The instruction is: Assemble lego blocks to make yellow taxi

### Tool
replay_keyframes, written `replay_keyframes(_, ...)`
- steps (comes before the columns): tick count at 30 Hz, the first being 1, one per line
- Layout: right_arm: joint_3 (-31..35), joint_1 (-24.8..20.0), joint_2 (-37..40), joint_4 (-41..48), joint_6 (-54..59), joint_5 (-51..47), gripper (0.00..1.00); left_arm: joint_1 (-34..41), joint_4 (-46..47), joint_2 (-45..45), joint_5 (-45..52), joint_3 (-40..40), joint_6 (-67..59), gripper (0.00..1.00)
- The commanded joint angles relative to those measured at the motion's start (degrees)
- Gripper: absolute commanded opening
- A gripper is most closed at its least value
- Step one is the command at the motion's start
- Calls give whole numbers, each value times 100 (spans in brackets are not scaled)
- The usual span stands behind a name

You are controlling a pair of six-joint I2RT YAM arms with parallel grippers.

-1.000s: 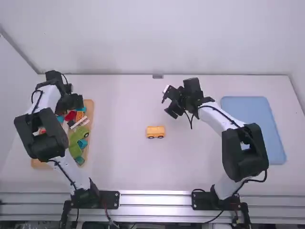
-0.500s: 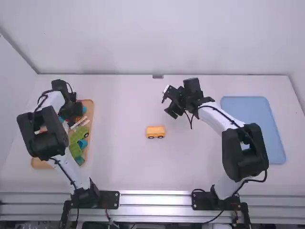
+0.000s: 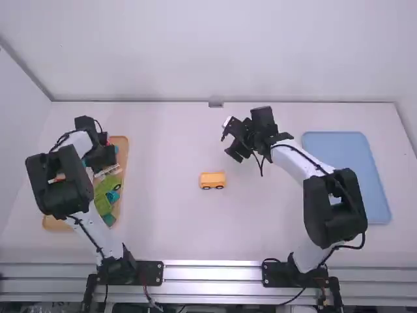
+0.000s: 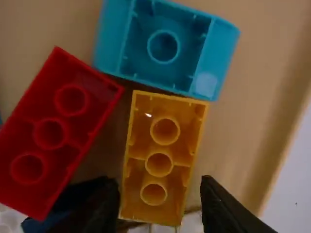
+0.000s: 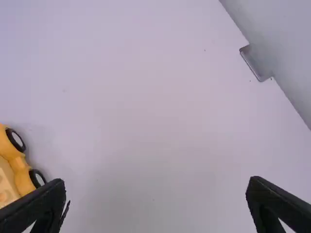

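The left arm leans out from its base toward the far left, elbow bent, its wrist above the far part of the wooden tray (image 3: 124, 147). Its left gripper (image 3: 102, 156) points down there, fingers parted, one on either side of an upturned yellow block (image 4: 159, 164); whether they touch it, I cannot tell. The right arm bends from its base inward over the middle of the table, and the right gripper (image 3: 230, 141) hangs there, spread apart and empty.

The yellow block lies in the tray, hollow side up, its long axis running roughly near to far, alongside the tray's right rim. A blue block (image 4: 163, 47) sits crosswise just beside its far end, and a red block (image 4: 50, 131), also hollow side up, lies slantwise to its left. Nearer in the tray are green blocks (image 3: 104, 189).

The yellow wheeled car (image 3: 212, 179) stands on its wheels near the middle of the table, its long axis left to right, wheels showing on its near side.

The table (image 3: 176, 228) is white. A blue tray (image 3: 339, 147) lies at its right, partly behind the right arm. A pale wall (image 3: 215, 52) rises beyond the far edge, with a small grey metal plate (image 3: 215, 104) at its foot; metal rails (image 3: 212, 272) run along the near edge.
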State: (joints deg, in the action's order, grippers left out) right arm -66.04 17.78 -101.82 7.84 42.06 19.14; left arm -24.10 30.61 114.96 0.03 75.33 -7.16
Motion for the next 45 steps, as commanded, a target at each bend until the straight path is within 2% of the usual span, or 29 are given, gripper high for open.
replay_keyframes(1, -74, -11, 35, 11, -31, 33, 99, -7, -61, 35, 52, -96, -37, 45)
replay_keyframes(7, -74, -15, 35, 0, -214, 31, 99, 7, -363, 35, 55, -275, -39, 39)
replay_keyframes(9, -74, -15, 35, 26, -240, 26, 99, 22, -396, 35, 55, -308, -37, 33)
replay_keyframes(15, -74, -15, 35, 26, -243, 31, 99, -22, -393, 35, 35, -284, -35, 29)
replay_keyframes(16, -74, -9, 35, 17, -240, 28, 99, -28, -387, 35, 35, -260, -28, 25)
replay_keyframes(20, -74, -4, 35, -83, -249, 52, 99, -20, -52, -13, 57, 59, 2, 23)
replay_keyframes(24, -74, 68, 35, -492, -966, 63, 99, 70, 216, -365, 57, 208, 2, 24)
replay_keyframes(25, -74, 72, 31, -726, -1285, 181, 99, 129, 195, -564, 59, 184, 7, 20)
replay_keyframes(31, -79, 48, -155, -1655, -1534, 1759, 99, 632, -127, -1849, 208, -476, -188, 16)
replay_keyframes(33, -87, 35, -245, -1943, -1703, 2120, 99, 846, -409, -2277, 649, -813, -562, 17)
replay_keyframes(34, -116, -22, -317, -2188, -1930, 2446, 99, 1008, -713, -2627, 1167, -1137, -887, 20)
replay_keyframes(36, -192, -61, -439, -2444, -2111, 2949, 99, 1204, -1047, -2999, 1805, -1497, -1237, 20)
replay_keyframes(39, -496, -92, -785, -2822, -2284, 4081, 99, 1550, -1626, -3521, 2693, -2039, -1534, 19)
replay_keyframes(40, -769, -92, -1054, -2994, -2378, 4789, 99, 1735, -2039, -3713, 3045, -2308, -1523, 19)
replay_keyframes(44, -1305, -87, -1521, -3220, -2702, 5967, 98, 2048, -2938, -3858, 3733, -2732, -1484, 19)
replay_keyframes(45, -1652, -44, -1812, -3331, -2728, 6756, 99, 2218, -3550, -3838, 4124, -2951, -1283, 19)
